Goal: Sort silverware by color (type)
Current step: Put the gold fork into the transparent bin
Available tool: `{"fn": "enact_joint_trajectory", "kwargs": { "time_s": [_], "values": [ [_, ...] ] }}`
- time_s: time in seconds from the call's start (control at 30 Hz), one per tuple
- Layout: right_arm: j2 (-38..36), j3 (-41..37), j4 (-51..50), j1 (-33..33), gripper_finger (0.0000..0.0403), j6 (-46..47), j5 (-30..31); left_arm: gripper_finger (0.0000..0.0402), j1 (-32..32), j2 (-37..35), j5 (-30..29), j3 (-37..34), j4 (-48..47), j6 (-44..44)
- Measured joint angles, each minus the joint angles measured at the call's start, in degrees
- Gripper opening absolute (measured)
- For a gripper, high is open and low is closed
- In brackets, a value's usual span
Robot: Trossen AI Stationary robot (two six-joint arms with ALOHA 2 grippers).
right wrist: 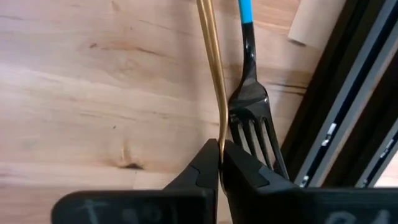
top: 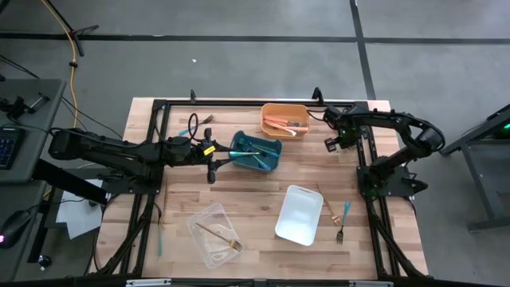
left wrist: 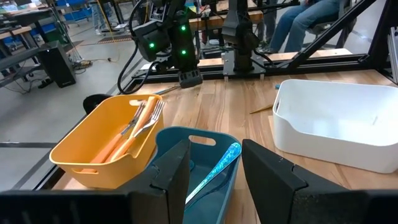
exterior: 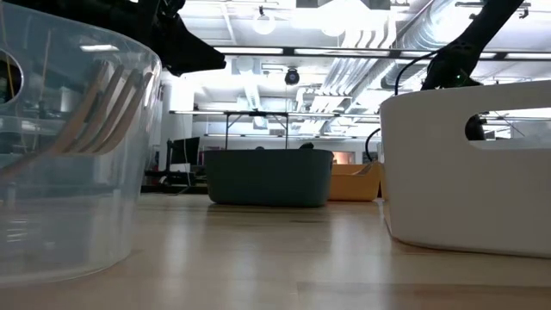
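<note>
Worktop (top: pixel 263 179) of pale, matt planked wood with visible grain; clear bin (top: pixel 213 234) of glossy see-through plastic; white bin (left wrist: pixel 339 124), orange bin (left wrist: pixel 102 146) and teal bin (left wrist: pixel 193 165) of smooth opaque plastic; gold utensil (right wrist: pixel 212 68) of polished metal; dark fork (right wrist: pixel 252 118) of glossy metal.

The right tool (right wrist: pixel 221 163) pinches a thin gold metal piece (right wrist: pixel 213 68) over the light wooden bench (right wrist: pixel 93 81). A dark fork with a blue handle (right wrist: pixel 250 93) lies just beside it.
</note>
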Motion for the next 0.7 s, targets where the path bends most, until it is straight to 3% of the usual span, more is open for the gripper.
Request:
{"fn": "enact_joint_trajectory", "kwargs": {
  "time_s": [0.37,0.5,0.7],
  "values": [
    [-4.2,4.2,-5.6,2.1,0.0004,-0.5,-3.6,0.0136,0.0,0.0,0.0,0.0,-1.2,0.0],
    [-8.6,5.1,-7.8,3.5,0.0003,0.1,-3.6,0.0136,0.0,0.0,0.0,0.0,-2.7,0.0],
    [-18.5,5.7,-2.7,6.9,0.0002,1.5,-2.4,0.0136,0.0,0.0,0.0,0.0,-2.5,0.0]
  ]
}}
